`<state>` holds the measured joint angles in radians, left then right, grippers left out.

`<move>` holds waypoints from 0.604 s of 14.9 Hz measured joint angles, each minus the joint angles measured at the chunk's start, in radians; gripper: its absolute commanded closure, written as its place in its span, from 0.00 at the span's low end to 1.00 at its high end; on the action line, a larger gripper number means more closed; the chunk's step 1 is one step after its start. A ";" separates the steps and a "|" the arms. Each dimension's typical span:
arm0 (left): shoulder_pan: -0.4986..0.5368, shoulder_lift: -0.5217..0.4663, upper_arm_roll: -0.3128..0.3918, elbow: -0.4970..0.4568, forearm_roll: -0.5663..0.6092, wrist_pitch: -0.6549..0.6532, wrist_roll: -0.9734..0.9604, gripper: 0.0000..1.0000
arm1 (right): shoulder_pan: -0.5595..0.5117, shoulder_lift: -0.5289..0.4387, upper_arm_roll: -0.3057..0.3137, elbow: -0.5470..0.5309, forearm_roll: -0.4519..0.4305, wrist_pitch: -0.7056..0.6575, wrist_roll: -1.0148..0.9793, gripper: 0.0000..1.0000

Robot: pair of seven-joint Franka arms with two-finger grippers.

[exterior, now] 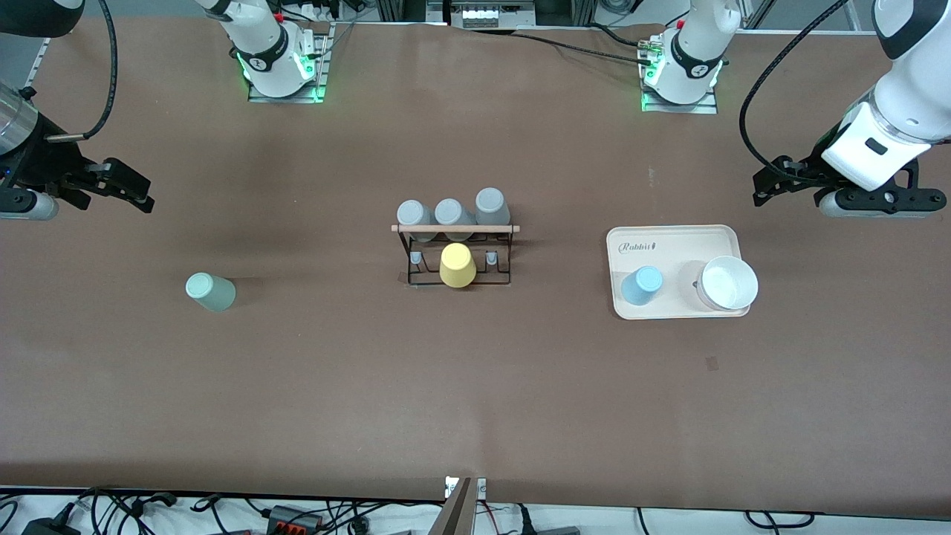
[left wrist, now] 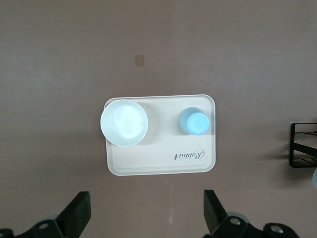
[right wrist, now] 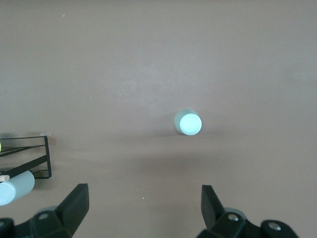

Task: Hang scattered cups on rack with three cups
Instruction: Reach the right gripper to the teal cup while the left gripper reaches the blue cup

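A wide desk (exterior: 475,386) with a matte brown top carries everything. At its middle stands the rack (exterior: 455,253), a thin black wire frame with a pale wooden rod (exterior: 455,229) across the top and short upright pegs below. Three grey cups (exterior: 450,214), smooth and cylindrical, hang in a row on the side of the rack toward the arm bases. One yellow cup (exterior: 457,265) sits upside down on a peg on the side nearer the front camera, tapering toward its flat base.

Two plain tumblers lie loose. The mint green cup (exterior: 210,291), handleless and matte, stands alone on the bare desk toward the right arm's end, well apart from the rack. The light blue cup (exterior: 641,285) stands on a cream tray (exterior: 672,239) with rounded corners and a small printed word, toward the left arm's end. Beside it on the same tray sits one round white bowl (exterior: 729,282), glossy inside.

The right gripper (exterior: 111,186) hangs over the desk at the right arm's end, jaws spread wide and holding nothing; from its wrist view the mint cup shows between the black fingers (right wrist: 74,203). The left gripper (exterior: 787,182) hangs over the desk near the tray, jaws likewise wide open and empty, with the tray centred between its fingers (left wrist: 77,215).
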<state>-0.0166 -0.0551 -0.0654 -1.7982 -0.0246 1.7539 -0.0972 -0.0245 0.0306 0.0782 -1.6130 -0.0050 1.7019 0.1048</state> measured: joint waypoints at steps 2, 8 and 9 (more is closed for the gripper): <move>0.000 0.001 0.000 0.002 0.000 0.000 0.000 0.00 | 0.000 0.000 0.000 0.000 0.000 -0.001 0.000 0.00; 0.000 0.007 0.000 0.006 0.000 0.000 0.000 0.00 | 0.000 0.000 0.000 0.001 0.000 -0.002 0.000 0.00; 0.000 0.013 0.000 0.007 0.000 0.000 0.000 0.00 | 0.000 0.000 0.000 0.001 0.000 -0.002 0.000 0.00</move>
<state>-0.0165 -0.0416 -0.0654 -1.7916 -0.0246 1.7539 -0.0972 -0.0245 0.0307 0.0782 -1.6120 -0.0050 1.6996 0.1048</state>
